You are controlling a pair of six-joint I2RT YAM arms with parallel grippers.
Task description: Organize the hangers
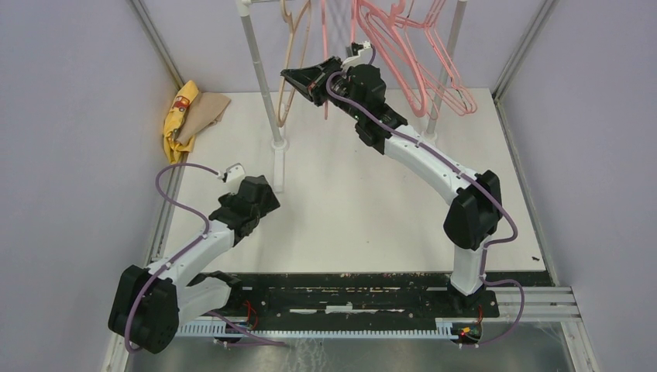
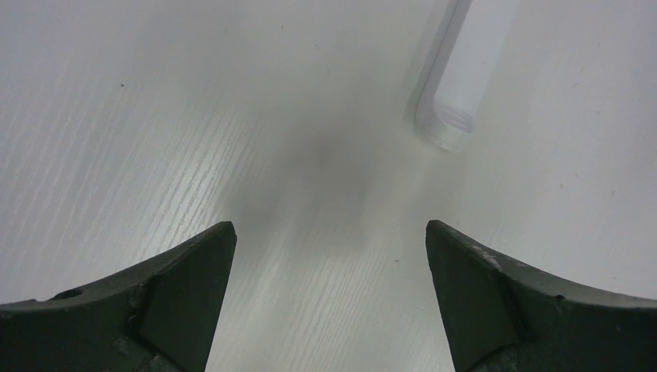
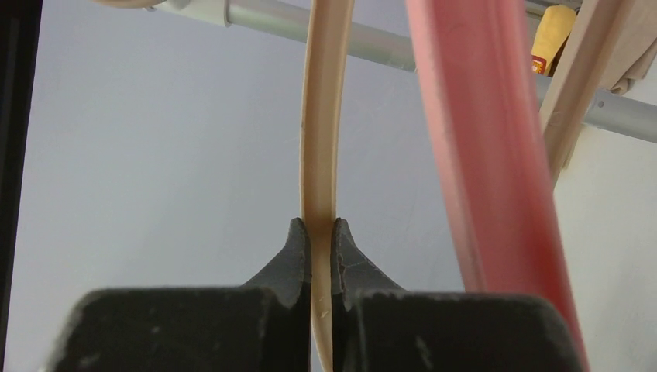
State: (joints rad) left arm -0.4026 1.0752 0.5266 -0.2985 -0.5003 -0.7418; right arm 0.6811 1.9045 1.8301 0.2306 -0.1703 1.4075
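Gripping the tan hanger [image 3: 321,116] with the right gripper [image 3: 318,232] near the desk's far edge (left gripper [image 2: 331,232] spread, empty). Next, probably: shift it gently beside the pink hangers [image 3: 480,155].

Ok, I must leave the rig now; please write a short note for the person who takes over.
Left gripper: open, holding nothing, above the table near a white pole.
Right gripper: shut on the tan hanger, up at the rack rail.
Pink hangers: hanging further along that rail.
Done: no hanger lies on the table.
To do: probably settle the tan hanger, then release.
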